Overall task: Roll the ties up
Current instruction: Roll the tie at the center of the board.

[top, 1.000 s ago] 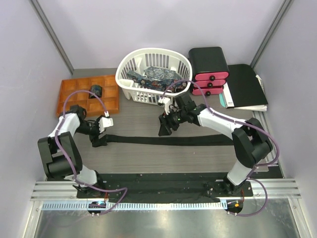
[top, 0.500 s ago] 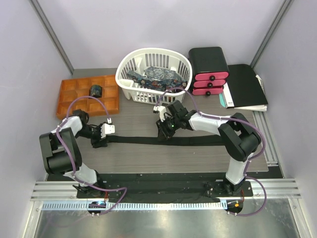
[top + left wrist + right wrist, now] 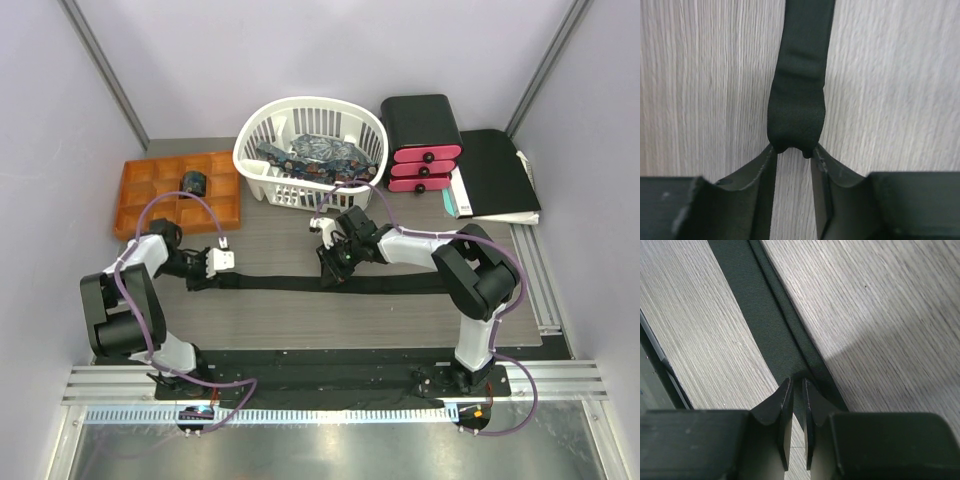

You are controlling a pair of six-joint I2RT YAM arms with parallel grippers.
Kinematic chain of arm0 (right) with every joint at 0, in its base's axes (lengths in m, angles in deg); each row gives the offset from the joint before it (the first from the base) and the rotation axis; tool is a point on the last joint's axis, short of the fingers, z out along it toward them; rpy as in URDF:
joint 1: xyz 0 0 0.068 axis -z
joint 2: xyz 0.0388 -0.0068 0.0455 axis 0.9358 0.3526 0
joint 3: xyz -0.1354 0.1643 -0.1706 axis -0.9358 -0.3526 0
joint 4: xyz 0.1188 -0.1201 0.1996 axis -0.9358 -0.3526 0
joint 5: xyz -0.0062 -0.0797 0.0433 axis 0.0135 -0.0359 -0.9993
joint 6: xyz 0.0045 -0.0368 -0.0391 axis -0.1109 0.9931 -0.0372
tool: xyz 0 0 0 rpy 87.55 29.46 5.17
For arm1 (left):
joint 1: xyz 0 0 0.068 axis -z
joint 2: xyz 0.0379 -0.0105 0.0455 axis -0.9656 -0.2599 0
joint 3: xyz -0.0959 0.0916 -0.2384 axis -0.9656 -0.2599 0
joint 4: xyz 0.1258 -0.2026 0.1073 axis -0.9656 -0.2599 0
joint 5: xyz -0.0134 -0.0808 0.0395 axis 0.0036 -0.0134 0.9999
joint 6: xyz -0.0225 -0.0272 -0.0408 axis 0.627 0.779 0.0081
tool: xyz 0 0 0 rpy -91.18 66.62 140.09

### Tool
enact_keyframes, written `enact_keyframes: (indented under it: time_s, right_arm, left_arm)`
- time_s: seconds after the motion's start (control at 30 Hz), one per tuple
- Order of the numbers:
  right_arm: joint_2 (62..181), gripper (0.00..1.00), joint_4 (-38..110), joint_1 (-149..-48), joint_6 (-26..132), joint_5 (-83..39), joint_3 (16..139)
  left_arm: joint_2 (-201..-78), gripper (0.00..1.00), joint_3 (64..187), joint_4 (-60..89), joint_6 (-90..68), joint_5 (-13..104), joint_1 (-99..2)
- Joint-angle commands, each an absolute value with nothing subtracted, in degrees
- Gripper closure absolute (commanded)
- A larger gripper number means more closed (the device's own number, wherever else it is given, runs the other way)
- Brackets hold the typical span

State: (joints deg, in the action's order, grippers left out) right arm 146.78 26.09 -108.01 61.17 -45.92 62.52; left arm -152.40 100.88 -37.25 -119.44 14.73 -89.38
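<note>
A plain black tie (image 3: pixel 400 283) lies flat in a long strip across the table. My left gripper (image 3: pixel 200 283) is shut on its left end, and the left wrist view shows that end (image 3: pixel 800 75) bunched between the fingertips of the left gripper (image 3: pixel 794 150). My right gripper (image 3: pixel 333 272) pinches the strip near its middle. In the right wrist view a raised fold of the tie (image 3: pixel 765 320) sits between the nearly touching tips of the right gripper (image 3: pixel 796 385). Patterned blue ties (image 3: pixel 310 152) fill the basket. A rolled dark coil (image 3: pixel 193 182) sits in the tray.
An orange compartment tray (image 3: pixel 150 205) lies at the back left and a white laundry basket (image 3: pixel 250 150) stands at the back middle. A black box with pink drawers (image 3: pixel 420 125) and a flat black folder (image 3: pixel 500 170) are at the back right. A metal rail (image 3: pixel 320 390) runs along the near edge.
Both grippers have closed on the black tie. The right gripper came down onto the strip and shifted slightly toward the near edge. The left gripper settled on the tie's left end.
</note>
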Motion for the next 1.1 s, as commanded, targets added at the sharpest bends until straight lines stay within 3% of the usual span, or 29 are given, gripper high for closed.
enact_keyframes:
  time_s: [0.0,0.3,0.67,0.8,0.93,1.07]
  right_arm:
    - [145.6,0.81,27.4,-108.3,60.7,-46.0,62.9]
    - [140.1,0.71,32.8,-108.2,48.9,-51.3,64.2]
    - [139.7,0.48,52.1,-108.2,24.9,-48.7,57.3]
    - [139.6,0.52,51.6,-107.1,24.6,-50.1,56.7]
    - [137.7,0.66,48.0,-104.7,26.1,-51.5,56.0]
    - [135.4,0.71,47.5,-101.4,25.3,-54.5,53.6]
  left_arm:
    - [-148.2,0.7,103.0,-42.3,-120.6,10.4,-86.2]
    - [-146.6,0.75,104.0,-40.1,-112.2,8.6,-78.8]
    - [-147.9,0.79,102.4,-27.8,-94.1,11.4,-65.9]
    - [-148.2,0.8,102.5,-26.6,-90.4,12.5,-63.5]
    - [-147.5,0.8,102.5,-24.6,-87.1,13.7,-62.4]
    - [-147.2,0.8,103.2,-23.8,-82.7,16.9,-59.3]
